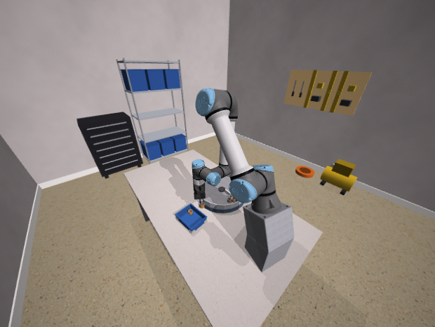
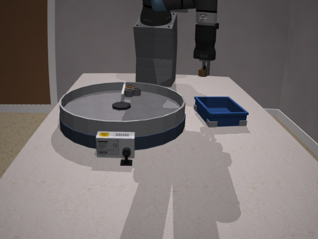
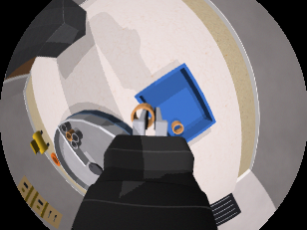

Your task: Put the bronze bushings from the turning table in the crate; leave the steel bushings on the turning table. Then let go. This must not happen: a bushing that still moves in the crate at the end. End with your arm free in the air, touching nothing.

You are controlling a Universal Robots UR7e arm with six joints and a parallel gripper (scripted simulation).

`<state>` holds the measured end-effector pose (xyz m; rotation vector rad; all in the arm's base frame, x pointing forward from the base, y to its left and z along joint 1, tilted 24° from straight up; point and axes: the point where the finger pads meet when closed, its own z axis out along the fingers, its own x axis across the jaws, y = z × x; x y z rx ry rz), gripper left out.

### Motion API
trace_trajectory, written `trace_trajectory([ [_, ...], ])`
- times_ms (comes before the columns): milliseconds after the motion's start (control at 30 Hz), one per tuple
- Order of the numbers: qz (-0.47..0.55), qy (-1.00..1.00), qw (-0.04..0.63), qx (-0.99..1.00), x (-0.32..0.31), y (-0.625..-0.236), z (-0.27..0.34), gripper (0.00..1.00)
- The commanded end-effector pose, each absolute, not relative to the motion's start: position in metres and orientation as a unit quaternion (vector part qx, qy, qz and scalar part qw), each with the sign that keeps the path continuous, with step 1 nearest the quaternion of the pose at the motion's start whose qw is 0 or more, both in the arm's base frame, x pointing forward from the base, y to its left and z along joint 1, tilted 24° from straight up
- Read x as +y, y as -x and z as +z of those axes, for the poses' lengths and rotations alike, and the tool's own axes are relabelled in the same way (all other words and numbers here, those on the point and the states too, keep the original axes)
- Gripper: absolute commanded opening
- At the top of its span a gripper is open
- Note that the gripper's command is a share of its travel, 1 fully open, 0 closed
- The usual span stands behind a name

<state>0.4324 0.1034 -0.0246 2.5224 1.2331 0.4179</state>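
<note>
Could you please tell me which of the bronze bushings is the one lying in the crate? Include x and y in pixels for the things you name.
The bushing (image 1: 190, 212) (image 3: 177, 127) inside the blue crate's walls; another hangs at the fingers, another sits among steel ones.

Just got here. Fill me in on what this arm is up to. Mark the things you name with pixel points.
The robot arm is sorting bushings, bronze ones into the blue crate (image 1: 195, 222) (image 2: 220, 116) (image 3: 174, 99). Its gripper (image 1: 201, 203) (image 2: 205, 72) (image 3: 151, 118) is shut on a bronze bushing (image 1: 201, 205) (image 2: 201, 73) (image 3: 135, 113), held in the air. Another bronze one (image 1: 190, 212) (image 3: 177, 127) already lies in the crate. On the turning table (image 1: 221, 207) (image 2: 123, 127) (image 3: 91, 115), at least one bronze bushing remains among steel ones (image 2: 129, 93) (image 3: 75, 141).
</note>
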Motion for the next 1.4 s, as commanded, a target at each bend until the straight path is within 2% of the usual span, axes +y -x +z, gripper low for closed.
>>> trace_trajectory([
  [0,0.144,-0.879,0.152,0.429,0.126,-0.443,-0.024,0.00],
  [1367,0.141,-0.880,0.153,0.427,0.122,-0.465,-0.072,0.00],
])
